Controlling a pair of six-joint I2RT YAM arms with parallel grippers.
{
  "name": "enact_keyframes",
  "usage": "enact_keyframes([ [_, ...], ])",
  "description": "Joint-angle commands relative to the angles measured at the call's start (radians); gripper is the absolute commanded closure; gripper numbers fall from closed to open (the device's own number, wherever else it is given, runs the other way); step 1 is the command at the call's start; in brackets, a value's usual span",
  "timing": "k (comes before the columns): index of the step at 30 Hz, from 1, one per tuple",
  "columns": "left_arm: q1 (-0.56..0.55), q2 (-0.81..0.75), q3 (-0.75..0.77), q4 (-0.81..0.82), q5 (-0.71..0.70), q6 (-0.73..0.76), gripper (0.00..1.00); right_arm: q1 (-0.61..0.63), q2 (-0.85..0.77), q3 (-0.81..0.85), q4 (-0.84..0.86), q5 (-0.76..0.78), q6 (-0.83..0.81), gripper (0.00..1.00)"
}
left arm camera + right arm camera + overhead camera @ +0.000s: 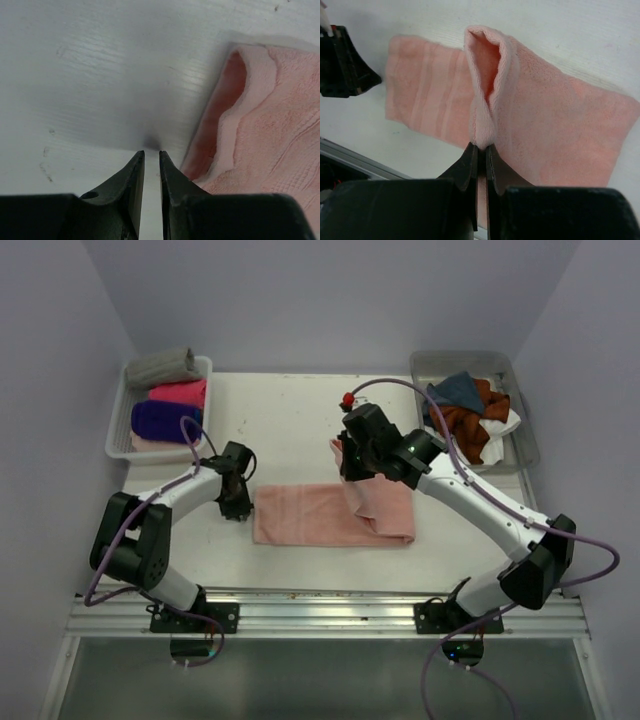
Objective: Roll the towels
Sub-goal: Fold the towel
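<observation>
Towels sit in three places. The salmon pink towel (320, 515) lies long and flat across the middle of the table (290, 420), between my two arms. My right gripper (481, 147) is pressed together on a fold of its right end, and the cloth stands up from my fingertips in a soft open loop. My left gripper (151, 152) is down at the table just beside the towel's left edge. Its jaws are parted by a thin slit with nothing between them. The white basket (120, 435) at far left holds rolled grey (162, 366), hot pink (180, 392) and purple (165, 420) towels. The grey bin (525, 450) at far right holds loose teal (457, 390), rust orange (465, 425) and white (505, 425) cloths.
</observation>
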Motion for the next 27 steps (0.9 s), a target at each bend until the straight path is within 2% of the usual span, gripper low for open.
enact_keyframes([
  [1,-0.001,0.014,-0.018,0.126,0.092,0.014,0.79,0.036,0.038,0.074,0.068,-0.021,0.017,1.0],
  [18,0.0,0.037,-0.027,0.149,0.099,-0.008,0.79,0.162,0.292,0.213,0.183,-0.009,0.104,1.0],
  [27,0.0,0.046,-0.033,0.157,0.101,-0.011,0.79,0.185,0.421,0.266,0.215,-0.073,0.132,1.0],
])
